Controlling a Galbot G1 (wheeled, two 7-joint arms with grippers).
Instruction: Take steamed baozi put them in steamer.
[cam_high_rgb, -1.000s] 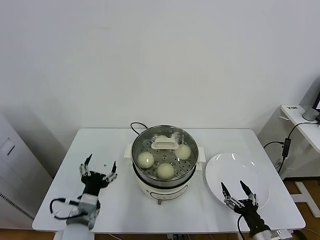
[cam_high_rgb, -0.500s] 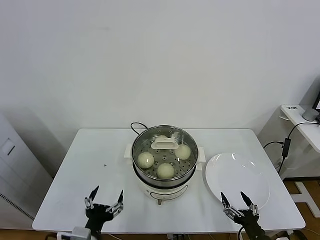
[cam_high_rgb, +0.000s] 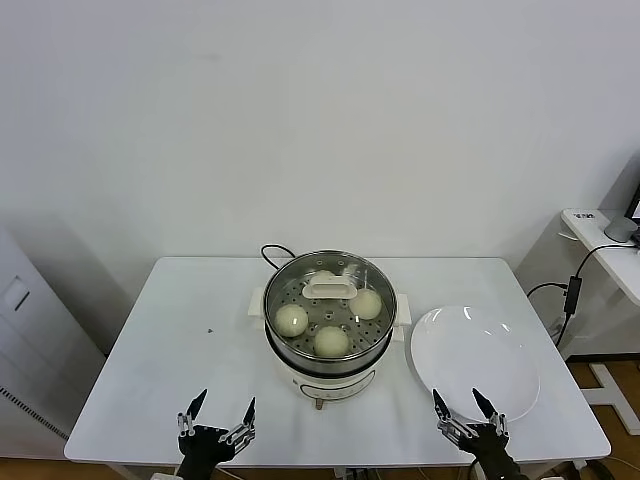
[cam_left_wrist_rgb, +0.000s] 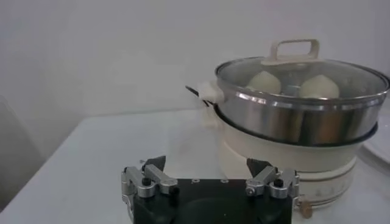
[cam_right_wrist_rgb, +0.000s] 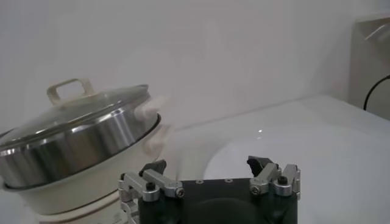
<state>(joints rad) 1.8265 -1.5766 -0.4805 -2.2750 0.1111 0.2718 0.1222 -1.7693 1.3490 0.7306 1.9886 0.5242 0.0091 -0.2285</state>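
The steamer (cam_high_rgb: 330, 358) stands mid-table, a shiny steel pot on a white base, with a glass lid (cam_high_rgb: 330, 283) and its cream handle on top. Under the glass lie several cream-white baozi (cam_high_rgb: 291, 319), one (cam_high_rgb: 332, 341) nearest me and one (cam_high_rgb: 366, 303) to the right. My left gripper (cam_high_rgb: 217, 418) is open and empty at the front table edge, left of the steamer (cam_left_wrist_rgb: 298, 122). My right gripper (cam_high_rgb: 462, 416) is open and empty at the front edge, by the plate. The steamer (cam_right_wrist_rgb: 73, 152) also shows in the right wrist view.
A flat white plate (cam_high_rgb: 475, 360) lies right of the steamer, bare. A black cord (cam_high_rgb: 272, 252) runs from behind the pot. A second white table with cables (cam_high_rgb: 590, 250) stands far right. The plate (cam_right_wrist_rgb: 292, 146) lies ahead of my right gripper (cam_right_wrist_rgb: 207, 164).
Both arms have drawn back toward the front table edge; the left one moved farthest, from the table's left side. Both grippers stayed open. The steamer, lid and baozi have not moved.
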